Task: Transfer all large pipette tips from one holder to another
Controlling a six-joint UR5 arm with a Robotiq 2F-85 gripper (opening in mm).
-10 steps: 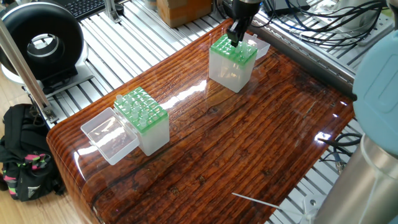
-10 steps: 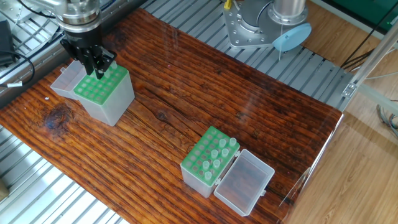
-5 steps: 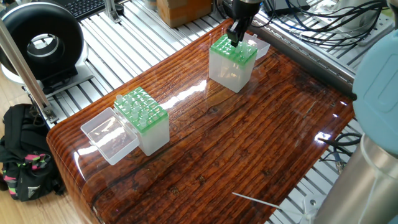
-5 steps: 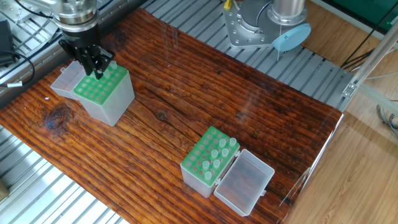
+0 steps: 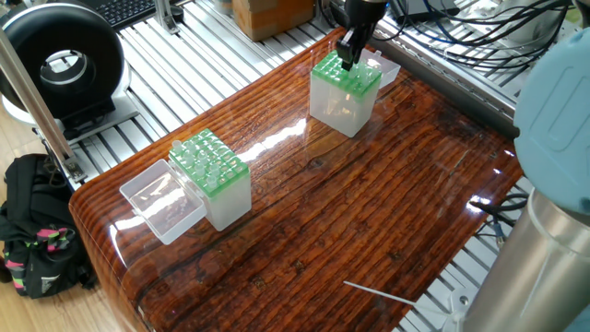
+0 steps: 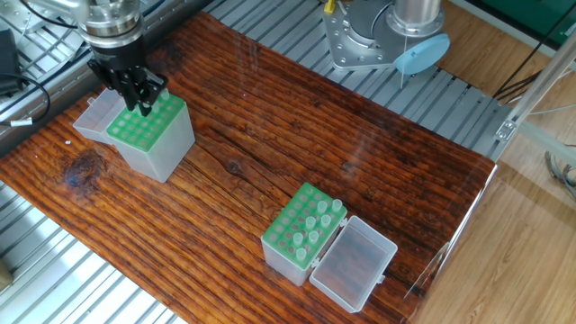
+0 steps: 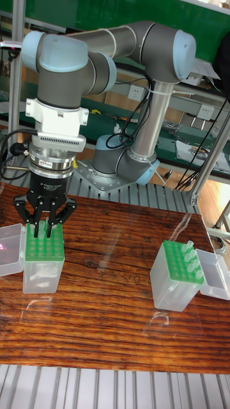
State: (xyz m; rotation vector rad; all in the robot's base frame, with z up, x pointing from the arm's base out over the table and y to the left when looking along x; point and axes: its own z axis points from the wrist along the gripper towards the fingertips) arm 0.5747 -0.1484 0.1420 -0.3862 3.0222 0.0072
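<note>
Gripper (image 6: 139,97) is sitting low over the far green-topped tip holder (image 6: 153,135), jaws narrow, can't tell if gripping a tip, while about seven large pipette tips (image 6: 317,218) are standing in the near holder (image 6: 297,236), so most transfer work is done.

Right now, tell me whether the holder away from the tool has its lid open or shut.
Open. The holder's clear lid lies swung back flat beside it, leaving the green grid and pipette tips uncovered.
</note>
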